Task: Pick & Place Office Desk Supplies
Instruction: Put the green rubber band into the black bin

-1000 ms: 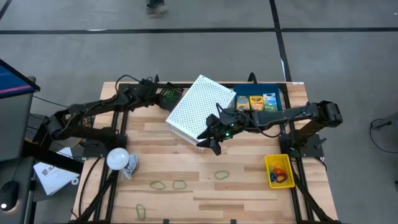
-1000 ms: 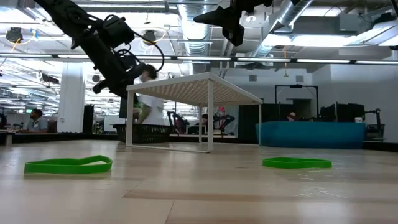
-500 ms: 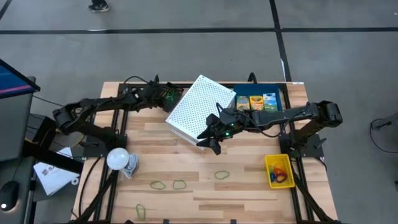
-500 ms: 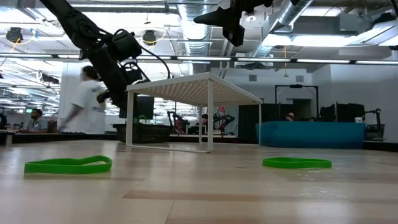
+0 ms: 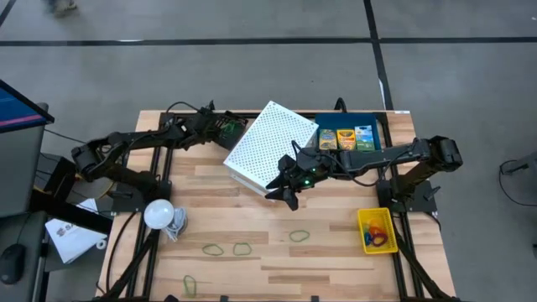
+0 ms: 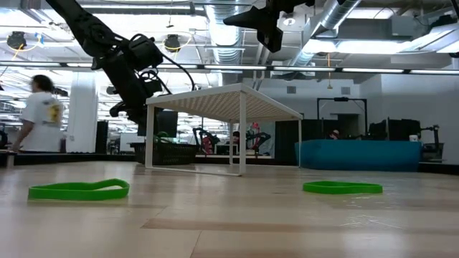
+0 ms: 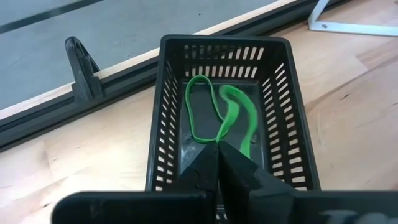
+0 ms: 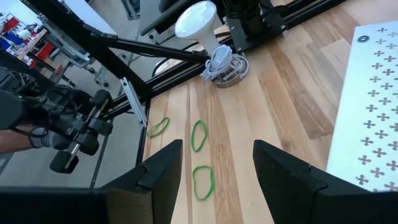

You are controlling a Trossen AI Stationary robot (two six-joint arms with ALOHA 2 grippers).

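Moved since a second ago: left gripper, now above the black mesh tray at the table's far edge, fingers pressed together, one green rubber-band loop lying inside, another held in the fingers. Right gripper hovering by the white perforated stand, fingers spread, empty.

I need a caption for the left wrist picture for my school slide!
The left gripper, fingers shut on a green rubber band, hangs over the black mesh tray.

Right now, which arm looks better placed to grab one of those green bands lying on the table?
Probably the right: its open gripper hangs mid-table, near the green rubber bands. The left gripper sits over the black tray at the far edge, fingers shut on a green band.
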